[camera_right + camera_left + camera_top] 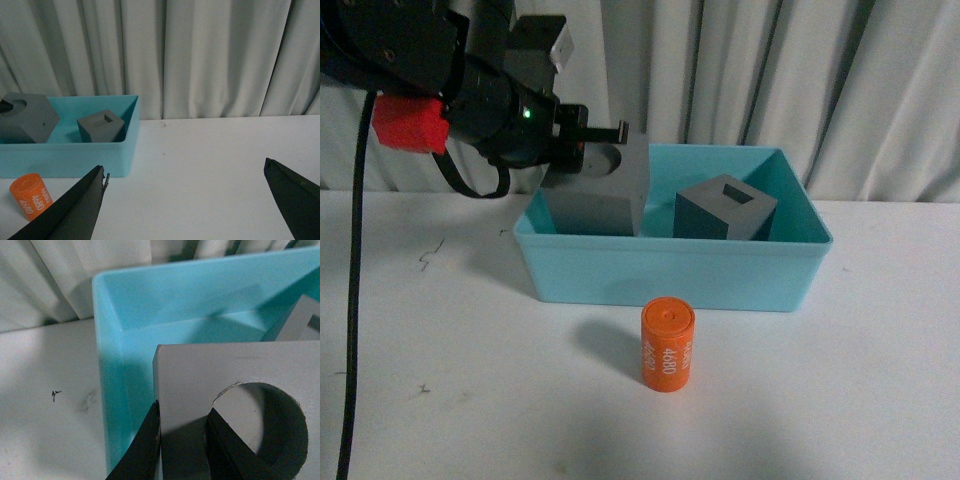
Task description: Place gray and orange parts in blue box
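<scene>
Where the white desk [880,390] meets the curtain [770,70]: blue box [670,272]. In its left end, gray cube with round recess [605,200], left tool [182,445] clamped on one wall, a finger down the recess. Slotted gray cube [725,210] beside it, inside. Orange cylinder [667,345] upright on desk, before box. Right tool [185,167] fingers apart.

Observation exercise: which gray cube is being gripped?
The matte gray cube with the round recess, clamped in the left jaws; the slotted gray cube sits ungripped.
</scene>
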Robot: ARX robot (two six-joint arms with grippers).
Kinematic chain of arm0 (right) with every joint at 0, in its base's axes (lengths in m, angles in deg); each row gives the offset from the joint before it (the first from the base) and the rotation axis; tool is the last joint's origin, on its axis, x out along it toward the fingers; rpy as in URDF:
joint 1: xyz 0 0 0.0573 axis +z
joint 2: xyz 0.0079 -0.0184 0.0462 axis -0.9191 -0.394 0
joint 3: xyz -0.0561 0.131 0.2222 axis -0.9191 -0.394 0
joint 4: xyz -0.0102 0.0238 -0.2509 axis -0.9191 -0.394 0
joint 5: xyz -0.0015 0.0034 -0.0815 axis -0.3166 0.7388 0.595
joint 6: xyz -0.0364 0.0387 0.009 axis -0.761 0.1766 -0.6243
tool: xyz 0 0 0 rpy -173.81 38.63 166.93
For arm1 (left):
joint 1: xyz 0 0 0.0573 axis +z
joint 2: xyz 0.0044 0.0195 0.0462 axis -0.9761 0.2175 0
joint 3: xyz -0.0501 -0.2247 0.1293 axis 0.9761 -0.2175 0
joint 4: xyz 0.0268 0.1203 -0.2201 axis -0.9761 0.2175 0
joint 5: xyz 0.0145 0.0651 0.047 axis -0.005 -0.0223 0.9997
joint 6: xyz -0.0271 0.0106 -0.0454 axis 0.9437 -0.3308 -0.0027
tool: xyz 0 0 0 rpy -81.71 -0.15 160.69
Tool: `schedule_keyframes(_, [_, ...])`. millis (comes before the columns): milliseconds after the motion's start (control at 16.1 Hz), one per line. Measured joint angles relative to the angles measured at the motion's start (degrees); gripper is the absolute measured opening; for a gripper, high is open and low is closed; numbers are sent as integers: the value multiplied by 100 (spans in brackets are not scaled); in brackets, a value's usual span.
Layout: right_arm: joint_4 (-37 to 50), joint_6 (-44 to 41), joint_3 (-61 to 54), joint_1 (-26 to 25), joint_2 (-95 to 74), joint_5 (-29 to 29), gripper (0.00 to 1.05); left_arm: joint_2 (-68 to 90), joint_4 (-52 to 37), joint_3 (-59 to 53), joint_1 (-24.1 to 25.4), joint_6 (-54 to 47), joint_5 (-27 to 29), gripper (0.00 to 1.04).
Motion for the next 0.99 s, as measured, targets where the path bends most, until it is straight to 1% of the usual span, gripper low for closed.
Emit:
schedule_keyframes(558, [0,0,0,0,0,0,98,278,-22,173,-11,-101,26,20])
schedule_keyframes(744, [0,0,0,0,0,0,98,378,-98,389,-9,-120,92,20])
schedule_keyframes(806, [0,0,0,0,0,2,98,525,-98,420,52,-221,111,24])
schedule_keyframes(930, [0,0,0,0,0,0,98,404,-59,269,190,-142,-57,89])
schedule_keyframes(992, [-2,0,0,0,0,0,98,-81,46,-131,356,105,-328,99])
